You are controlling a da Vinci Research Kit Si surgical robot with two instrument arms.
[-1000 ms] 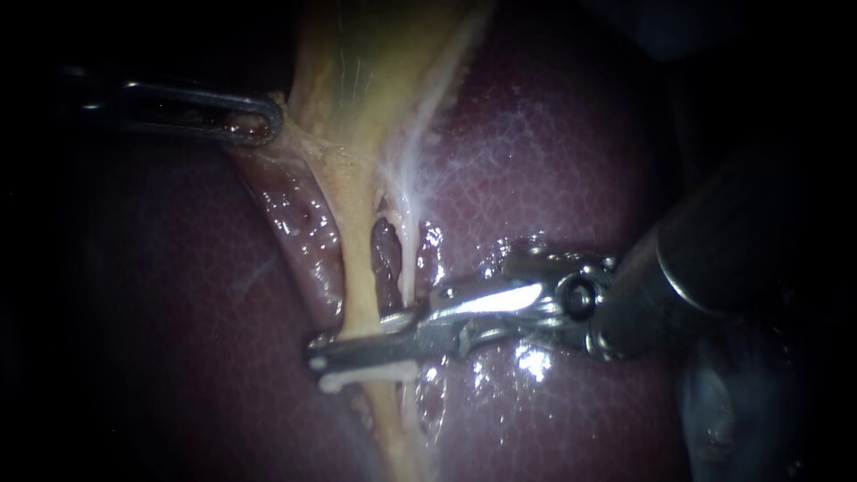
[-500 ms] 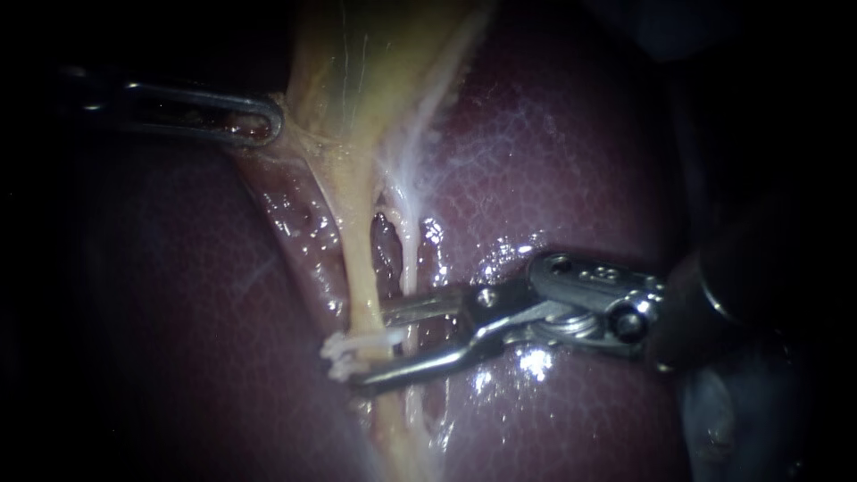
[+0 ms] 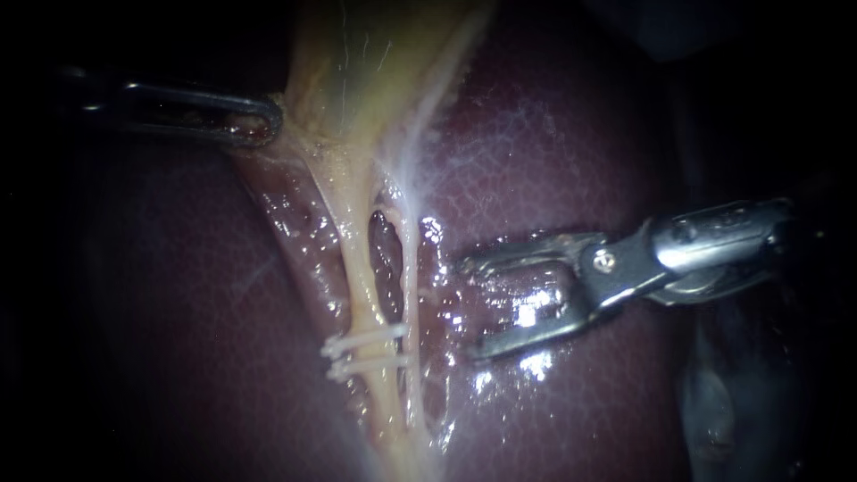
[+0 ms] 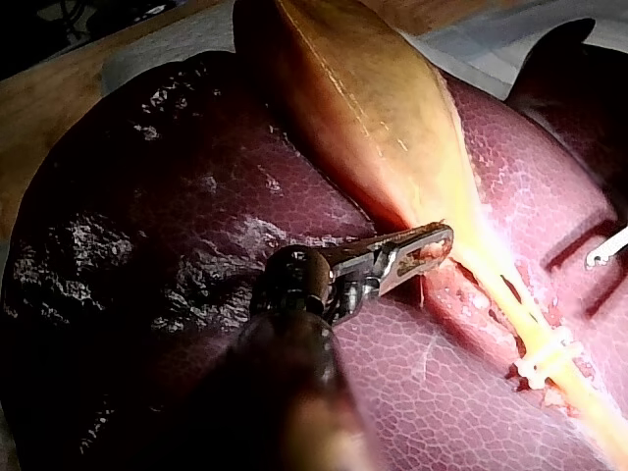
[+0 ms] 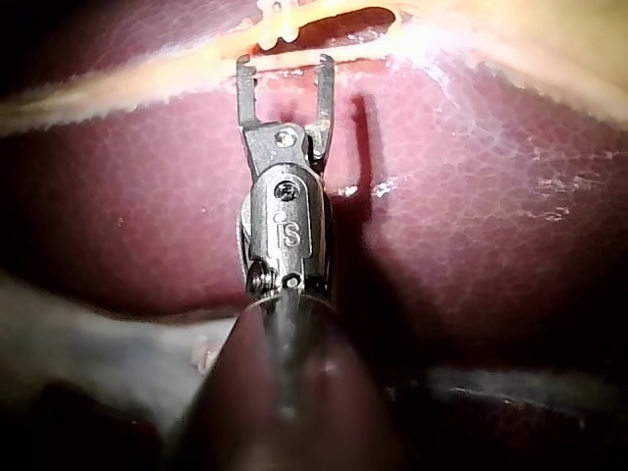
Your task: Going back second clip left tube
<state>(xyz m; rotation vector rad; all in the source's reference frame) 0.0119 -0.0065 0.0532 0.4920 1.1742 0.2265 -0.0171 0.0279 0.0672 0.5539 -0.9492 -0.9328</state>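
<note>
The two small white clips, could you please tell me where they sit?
In the endoscope view the white clips cross the pale yellow left tube, left of the open-jawed right instrument.

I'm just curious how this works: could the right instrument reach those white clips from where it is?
Probably yes. The right instrument faces the clips from beside them, open, with only bare liver and the thinner tube in between; nothing else blocks the way.

The left instrument [image 3: 270, 121] clamps, the right instrument [image 3: 470, 308] gapes open.
</note>
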